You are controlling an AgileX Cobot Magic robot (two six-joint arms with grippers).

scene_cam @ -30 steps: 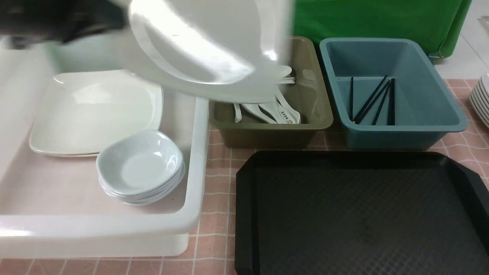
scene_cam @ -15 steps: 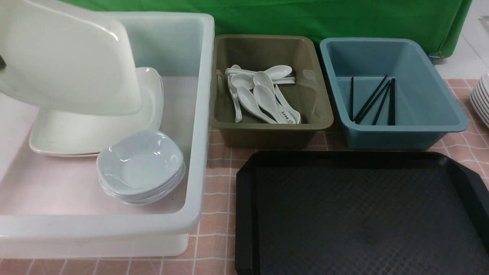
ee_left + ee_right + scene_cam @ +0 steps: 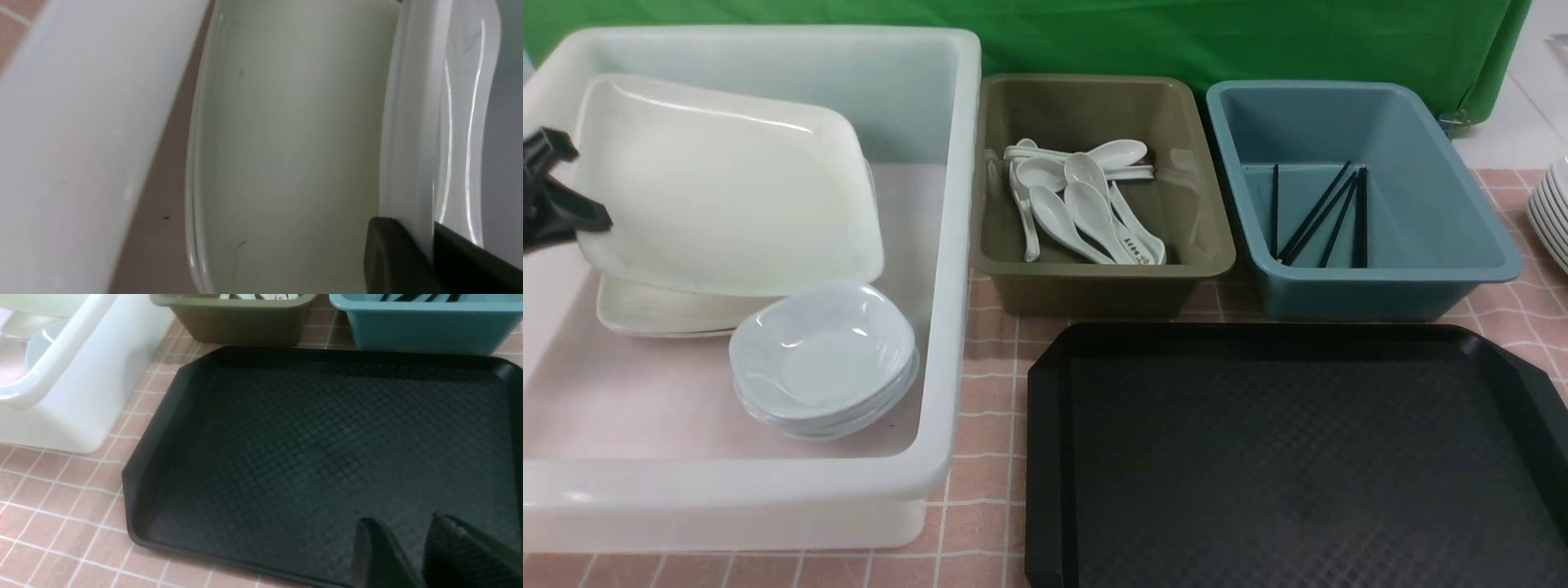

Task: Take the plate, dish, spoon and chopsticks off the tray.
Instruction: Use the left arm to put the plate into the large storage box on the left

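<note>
1. One plate (image 3: 727, 188) is in hand. My left end effector (image 3: 560, 204) pinches its rim and holds it tilted above the stacked plates (image 3: 662, 314) inside the white tub (image 3: 947, 245).
2. Nothing shows on the black tray (image 3: 1258, 457). Spoons (image 3: 1086, 208) lie in the olive tub (image 3: 1201, 245) and chopsticks (image 3: 1327, 216) in the blue tub (image 3: 1462, 237) — so I judge this the closing step.
3. Next I should level the plate, lower it onto the stack, then let go. It is glossy, hard and rounded-square — it may slide.
4. My right end effector (image 3: 408, 547) hovers over the tray's diamond texture, partly spread and holding nothing.

Front view faces forward over the tray (image 3: 1298, 457); right wrist view shares it closer.
</note>
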